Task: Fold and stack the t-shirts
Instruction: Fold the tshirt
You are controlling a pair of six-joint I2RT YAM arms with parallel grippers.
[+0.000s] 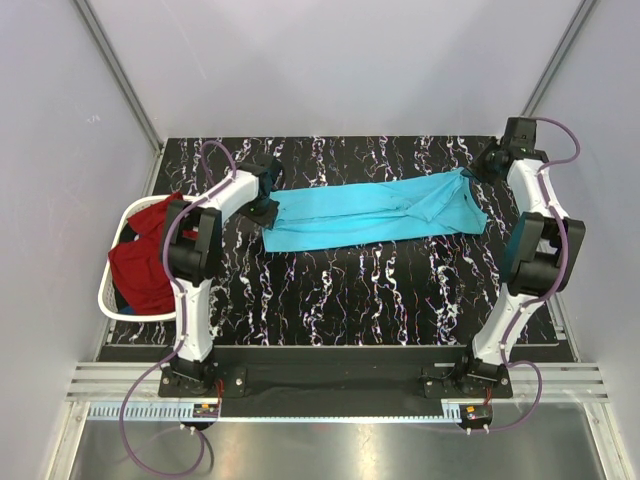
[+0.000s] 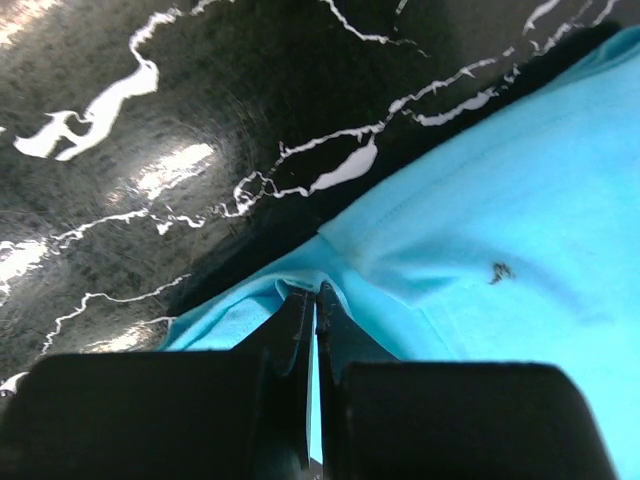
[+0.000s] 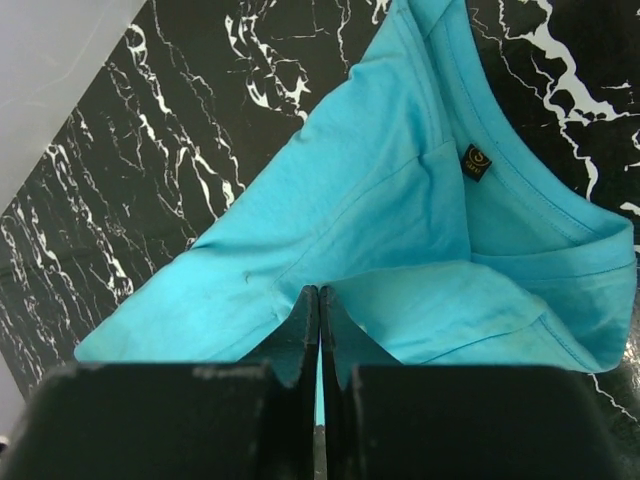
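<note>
We find the turquoise t-shirt (image 1: 375, 212) lying across the upper middle of the worktop (image 1: 350, 300). It is drawn into a long band running left to right, with its collar end at the right.

The left jaws are pressed together on a thin pinch of the shirt's left edge; the left wrist view shows fabric puckering at their tips. The right jaws are likewise clamped on fabric at the collar end, where the neck label (image 3: 476, 162) shows up and to the right of their tips.

The dark red t-shirt (image 1: 145, 265) sits bunched in the white basket (image 1: 105, 295) at the left of the frame, not yet folded.

Risks, in our judgement:
- Both holds take very little cloth, so a firm pull could strip the edge from either pair.
- The right hold sits among overlapping layers and may carry only one, leaving the fold crooked.
- Unequal travel of the two arms would skew the band and set creases into the stack.
</note>
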